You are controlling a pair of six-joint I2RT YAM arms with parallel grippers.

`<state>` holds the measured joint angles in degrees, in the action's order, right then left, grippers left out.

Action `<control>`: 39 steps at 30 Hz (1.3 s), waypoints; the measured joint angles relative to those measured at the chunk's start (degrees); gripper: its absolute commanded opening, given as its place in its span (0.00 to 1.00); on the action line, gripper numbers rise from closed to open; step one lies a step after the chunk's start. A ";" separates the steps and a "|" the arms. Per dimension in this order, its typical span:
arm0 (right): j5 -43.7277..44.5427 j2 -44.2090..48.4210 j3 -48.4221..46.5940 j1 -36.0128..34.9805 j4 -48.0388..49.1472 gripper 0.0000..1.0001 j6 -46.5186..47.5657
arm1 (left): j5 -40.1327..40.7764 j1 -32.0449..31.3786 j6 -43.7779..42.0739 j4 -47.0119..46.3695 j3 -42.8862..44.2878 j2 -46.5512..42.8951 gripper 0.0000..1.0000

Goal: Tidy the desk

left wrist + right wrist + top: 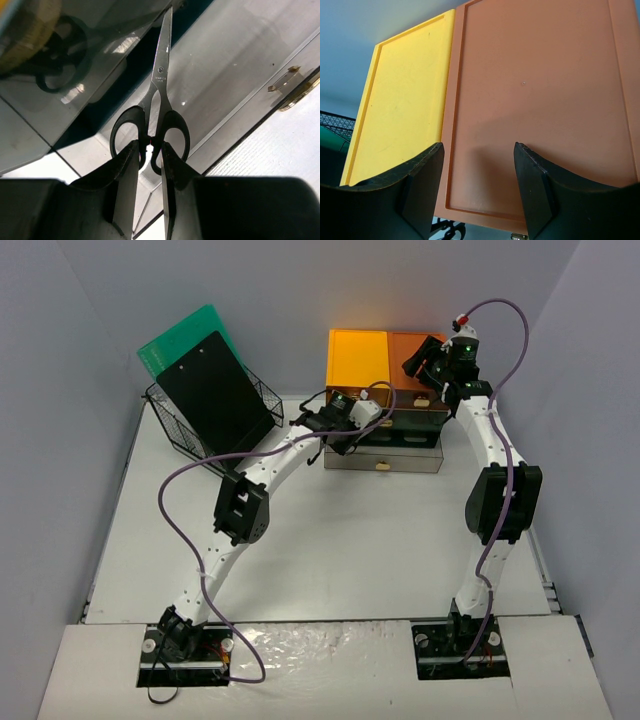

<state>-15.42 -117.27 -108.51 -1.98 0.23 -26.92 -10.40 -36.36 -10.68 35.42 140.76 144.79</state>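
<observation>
both arms at the drawer unit (385,455): left fingers (122,167) pinch scissors (161,85), right fingers (420,175) gape empty. next, probably stow them inside.

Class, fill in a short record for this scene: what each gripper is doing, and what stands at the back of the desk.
left gripper: shut on the scissors by their black handles, blades pointing away, at the front of the drawer unit
right gripper: open, empty, above the drawer unit's orange top
back left of desk: wire basket holding a black board and a green board
</observation>
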 measured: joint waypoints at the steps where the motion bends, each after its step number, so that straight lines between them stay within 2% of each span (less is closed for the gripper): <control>1: 0.00 0.00 0.00 0.00 0.00 0.56 0.00 | 0.08 0.02 0.69 -0.95 -1.08 -0.08 0.09; 6: 0.00 -0.05 -0.14 0.00 -0.15 0.56 -0.02 | 0.62 0.20 2.75 -5.60 -4.66 -0.45 0.15; 12: -0.02 -0.15 -0.31 0.00 -0.28 0.56 -0.02 | 0.76 0.37 3.73 -6.60 -5.40 -0.57 0.16; 18: 0.00 -0.15 -0.31 -0.04 -0.22 0.56 0.00 | 1.48 0.37 3.67 -7.23 -6.15 -0.96 0.34; 25: -0.02 -0.16 -0.31 -0.10 -0.22 0.56 -0.02 | 3.71 0.59 3.76 -8.47 -11.44 -4.86 0.52; 30: -0.02 -0.15 -0.31 -0.33 -0.22 0.56 -0.02 | 4.91 0.56 3.87 -9.94 -14.90 -7.31 0.55; 32: -0.02 -0.15 -0.31 -0.44 -0.20 0.56 -0.02 | 5.54 0.43 3.89 -10.99 -17.51 -9.13 0.60; 39: -0.02 -0.17 -0.26 -0.52 -0.12 0.56 -0.10 | 9.00 -2.69 4.27 -11.84 -24.60 -17.12 0.62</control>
<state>-15.44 -117.44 -108.77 -2.50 0.11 -27.01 -1.40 -39.05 -6.41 23.58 116.16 127.67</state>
